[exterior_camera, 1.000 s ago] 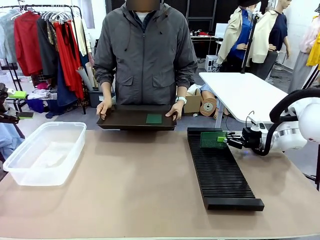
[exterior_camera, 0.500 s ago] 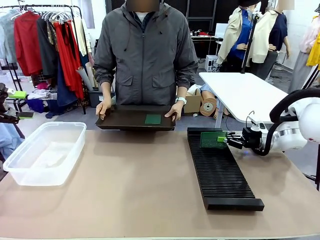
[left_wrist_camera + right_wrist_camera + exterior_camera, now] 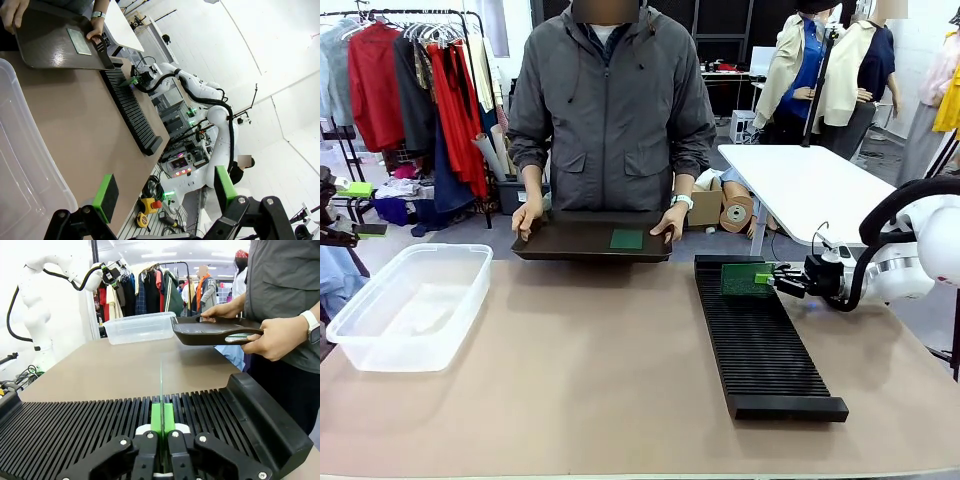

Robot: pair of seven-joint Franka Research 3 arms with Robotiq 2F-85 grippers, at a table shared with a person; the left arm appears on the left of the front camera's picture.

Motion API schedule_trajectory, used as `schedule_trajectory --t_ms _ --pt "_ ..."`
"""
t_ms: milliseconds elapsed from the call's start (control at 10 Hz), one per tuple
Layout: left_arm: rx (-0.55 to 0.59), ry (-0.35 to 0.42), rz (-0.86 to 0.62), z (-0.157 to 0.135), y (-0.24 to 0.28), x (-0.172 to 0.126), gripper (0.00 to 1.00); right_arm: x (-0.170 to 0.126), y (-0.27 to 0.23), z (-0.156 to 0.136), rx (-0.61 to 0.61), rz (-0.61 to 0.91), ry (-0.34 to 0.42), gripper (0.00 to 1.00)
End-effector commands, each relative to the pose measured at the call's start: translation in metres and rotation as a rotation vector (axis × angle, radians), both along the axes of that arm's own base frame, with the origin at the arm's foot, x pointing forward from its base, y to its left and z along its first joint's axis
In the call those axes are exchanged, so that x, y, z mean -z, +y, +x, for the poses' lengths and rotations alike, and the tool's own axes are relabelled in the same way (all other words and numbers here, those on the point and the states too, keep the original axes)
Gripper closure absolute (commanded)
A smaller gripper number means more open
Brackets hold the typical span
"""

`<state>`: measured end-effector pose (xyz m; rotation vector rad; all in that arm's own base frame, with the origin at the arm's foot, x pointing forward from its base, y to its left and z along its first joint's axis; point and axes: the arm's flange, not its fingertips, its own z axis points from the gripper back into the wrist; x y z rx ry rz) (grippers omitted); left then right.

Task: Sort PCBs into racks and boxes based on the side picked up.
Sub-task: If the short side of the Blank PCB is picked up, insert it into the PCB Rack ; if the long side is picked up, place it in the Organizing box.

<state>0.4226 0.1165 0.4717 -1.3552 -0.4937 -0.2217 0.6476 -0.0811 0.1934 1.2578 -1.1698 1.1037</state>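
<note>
My right gripper [image 3: 775, 276] is shut on a green PCB [image 3: 745, 279], which stands upright in the slots at the far end of the long black rack [image 3: 760, 340]. In the right wrist view that PCB [image 3: 161, 382] shows edge-on as a thin line rising from the shut gripper [image 3: 162, 421] over the rack [image 3: 85, 427]. A second PCB [image 3: 626, 239] lies flat on a dark tray [image 3: 570, 240] that the person holds with both hands at the table's far edge. The clear box [image 3: 410, 305] sits at the left. My left gripper [image 3: 165, 192] hangs open and holds nothing, above the box's rim [image 3: 22, 165].
A white side table [image 3: 810, 185] stands behind the rack on the right. Clothes racks and clutter fill the background behind the person. Bare brown tabletop [image 3: 590, 350] lies between the box and the rack.
The person's tray has drifted very slightly to the left. Neither arm has moved.
</note>
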Motion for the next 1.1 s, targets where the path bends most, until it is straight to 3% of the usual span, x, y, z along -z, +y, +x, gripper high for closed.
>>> schedule_trajectory --t_ms 0,1000 --pt "0.003 -0.003 -0.001 -0.001 0.0 -0.001 0.0 -0.002 0.0 -0.002 0.001 -0.001 -0.007 1.0" --pt "0.003 -0.003 -0.001 -0.001 0.0 -0.001 0.0 0.009 0.008 0.016 -0.054 -0.048 0.005 1.0"
